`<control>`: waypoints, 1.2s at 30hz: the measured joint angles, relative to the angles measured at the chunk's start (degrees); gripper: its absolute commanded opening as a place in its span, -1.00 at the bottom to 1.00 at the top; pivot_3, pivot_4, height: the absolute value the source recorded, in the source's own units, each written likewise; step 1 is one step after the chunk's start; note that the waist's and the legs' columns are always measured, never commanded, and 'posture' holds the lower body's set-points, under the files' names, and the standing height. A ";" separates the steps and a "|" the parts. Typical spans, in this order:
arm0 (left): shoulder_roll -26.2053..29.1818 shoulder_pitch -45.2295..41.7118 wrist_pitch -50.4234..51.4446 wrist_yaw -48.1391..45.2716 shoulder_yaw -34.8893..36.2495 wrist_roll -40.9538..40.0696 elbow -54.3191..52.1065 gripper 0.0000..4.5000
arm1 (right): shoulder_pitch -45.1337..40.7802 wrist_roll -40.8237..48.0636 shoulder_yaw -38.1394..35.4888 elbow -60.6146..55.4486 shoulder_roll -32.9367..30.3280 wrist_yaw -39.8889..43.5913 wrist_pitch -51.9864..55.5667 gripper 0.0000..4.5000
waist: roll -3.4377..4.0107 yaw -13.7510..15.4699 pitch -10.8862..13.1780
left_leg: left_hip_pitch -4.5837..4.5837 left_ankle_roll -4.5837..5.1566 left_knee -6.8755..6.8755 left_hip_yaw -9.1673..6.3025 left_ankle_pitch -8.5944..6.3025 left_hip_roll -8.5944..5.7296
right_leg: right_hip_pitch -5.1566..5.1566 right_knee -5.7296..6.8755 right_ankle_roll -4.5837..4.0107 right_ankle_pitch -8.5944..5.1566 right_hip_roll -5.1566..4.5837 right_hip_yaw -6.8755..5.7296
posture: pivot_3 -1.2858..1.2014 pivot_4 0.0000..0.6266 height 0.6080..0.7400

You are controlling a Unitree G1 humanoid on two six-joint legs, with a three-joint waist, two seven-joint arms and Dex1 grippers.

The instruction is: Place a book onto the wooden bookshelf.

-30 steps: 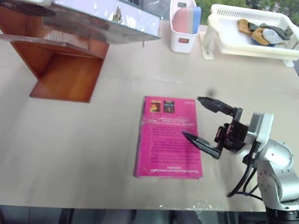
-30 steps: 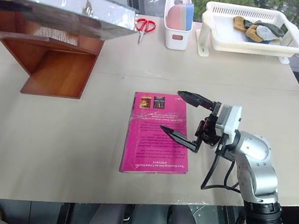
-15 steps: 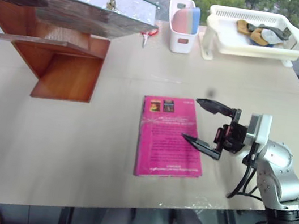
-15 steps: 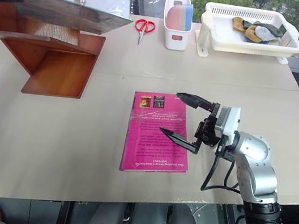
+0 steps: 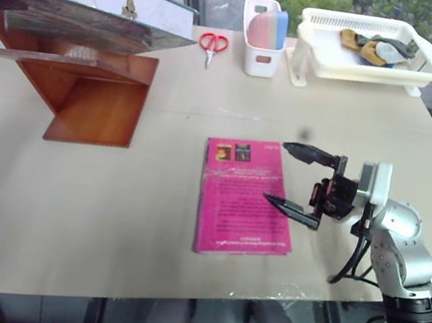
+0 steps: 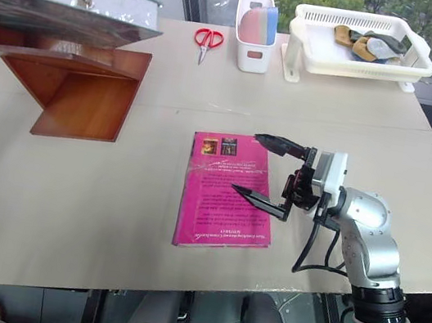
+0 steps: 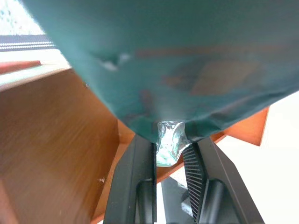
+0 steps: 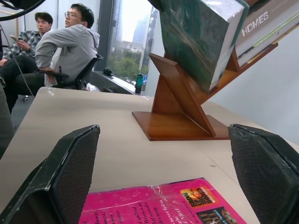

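Note:
The teal-green book (image 5: pixel 92 12) in clear plastic wrap hangs roughly flat over the top of the wooden bookshelf (image 5: pixel 98 100) at the far left of the table. In the left wrist view my left gripper (image 7: pixel 170 154) is shut on the book's (image 7: pixel 177 60) near edge, with reddish shelf wood (image 7: pixel 51 154) close behind. The right wrist view shows the book (image 8: pixel 201 37) beside the slanted shelf side (image 8: pixel 182 102). My right gripper (image 5: pixel 299 184) stands open, holding nothing, at the right edge of a magenta-pink book (image 5: pixel 245 198).
Red scissors (image 5: pixel 212 43), a white holder with sponges (image 5: pixel 263 37) and a white basket tray (image 5: pixel 372 47) line the table's far edge. Other books (image 8: pixel 261 23) lean on the shelf. Two people (image 8: pixel 70 42) sit beyond the table.
My left gripper has carried the teal-green book to the left and back over the shelf, uncovering the red scissors. The right gripper has stayed where it was.

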 measured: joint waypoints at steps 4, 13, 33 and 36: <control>2.00 -1.90 -0.86 -0.14 0.01 1.12 0.59 -0.79 | -1.00 -0.17 0.26 1.33 1.24 0.53 -0.64 1.00 | 0.00 -0.05 0.01 | 0.02 0.00 -0.01 0.03 0.00 0.00 | 0.00 -0.01 0.00 0.00 0.00 0.04 | 0.03 -0.52 1.00; 5.18 -1.50 -0.98 -1.35 0.01 2.29 1.35 -0.79 | -2.56 -0.87 0.95 4.01 3.32 1.61 -2.19 1.00 | 0.00 -0.05 0.01 | 0.03 0.00 0.00 0.03 0.00 0.02 | 0.00 0.02 0.00 0.00 0.02 0.03 | 0.03 -0.52 1.00; 10.74 12.89 -1.27 0.81 3.45 4.04 1.39 -0.79 | -3.10 -2.19 3.55 5.06 9.29 -0.28 -3.90 1.00 | 0.02 -0.08 -0.01 | 0.20 -0.01 0.00 0.05 0.01 0.09 | 0.04 0.17 0.00 0.00 0.08 0.05 | 0.03 -0.52 1.00; 8.69 13.30 0.34 1.81 3.50 4.04 -0.29 -0.79 | -2.14 -2.20 3.60 4.45 9.19 -0.79 -3.88 1.00 | 0.02 0.18 -0.01 | 0.21 -0.05 0.04 0.03 0.05 0.12 | 0.07 0.17 0.03 -0.02 0.11 0.03 | 0.03 -0.52 1.00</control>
